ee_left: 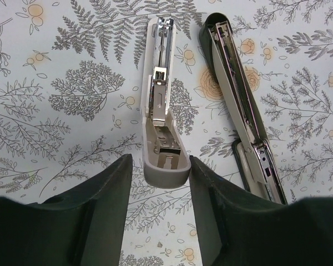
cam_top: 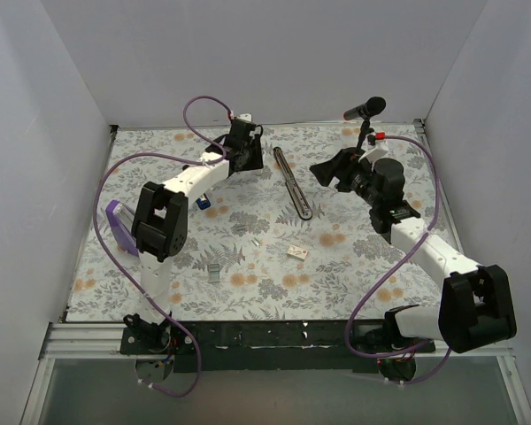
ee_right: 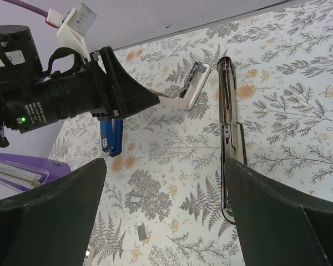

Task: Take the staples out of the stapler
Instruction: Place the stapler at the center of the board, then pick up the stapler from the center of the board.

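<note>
Overhead, white walls (cam_top: 71,71) enclosed a floral worktop (cam_top: 354,274); left gripper (ee_left: 160,163) straddled a grey stapler part (ee_left: 161,127), grip unclear; right gripper (ee_right: 165,162) gaped apart.

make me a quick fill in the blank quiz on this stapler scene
1. The left pincer straddles one end of the grey stapler part, while the right pincer has ___ between its fingers.
2. In the top view, the long dark stapler lies ___ the two pincers.
3. In the top view, the purple block sits at the ___ edge of the table.
Missing words: nothing; between; left.
</note>
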Robot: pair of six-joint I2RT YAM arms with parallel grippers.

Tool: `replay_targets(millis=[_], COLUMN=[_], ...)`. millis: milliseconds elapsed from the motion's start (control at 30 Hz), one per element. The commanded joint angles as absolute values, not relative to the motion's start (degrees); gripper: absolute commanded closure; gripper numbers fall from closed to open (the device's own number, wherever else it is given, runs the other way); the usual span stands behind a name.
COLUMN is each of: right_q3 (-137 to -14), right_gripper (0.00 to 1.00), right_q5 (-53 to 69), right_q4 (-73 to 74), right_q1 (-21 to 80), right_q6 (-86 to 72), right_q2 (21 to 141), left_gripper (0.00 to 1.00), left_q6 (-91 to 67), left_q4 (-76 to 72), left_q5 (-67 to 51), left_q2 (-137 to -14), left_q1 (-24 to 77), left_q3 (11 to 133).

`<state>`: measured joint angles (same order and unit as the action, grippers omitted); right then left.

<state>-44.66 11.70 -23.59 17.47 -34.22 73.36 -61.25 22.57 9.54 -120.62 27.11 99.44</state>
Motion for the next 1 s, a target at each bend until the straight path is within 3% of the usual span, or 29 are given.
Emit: replay_targets(millis=[0,267,433,767,967], right_q3=[-47.3,-46.6,-46.2,-45.7,-45.4], right_gripper=[0.05,0.05,0.05,0.06,0.07], right_q5=[11.1,10.9,11.3,11.6,11.5], right_q4=[-24.9,-24.9,-25.6,-25.9,-25.8], right_q1=[17.1,17.1,17.1,17.1,16.9], right_q6=[-33.2,-32.7,-32.9,-32.3,-31.2], right_q2=[71.1,70.9,71.2,71.0,70.1], left_gripper=[0.53,0.33,0.27,0.31,0.35], left_q6=[-60.5,-61.4,-63.5,-67.1,-67.3], left_q4=[23.6,25.0,25.7,25.1,29.6], left_q5=[9.7,8.2,11.9,29.6,31.9], left_q2=[-120.1,-118.1,-113.6,-103.9,-104.8], left_q1=[27.0,27.0,27.0,23.2,17.6], left_q3=[102.4,105.6,107.2,98.5,94.5])
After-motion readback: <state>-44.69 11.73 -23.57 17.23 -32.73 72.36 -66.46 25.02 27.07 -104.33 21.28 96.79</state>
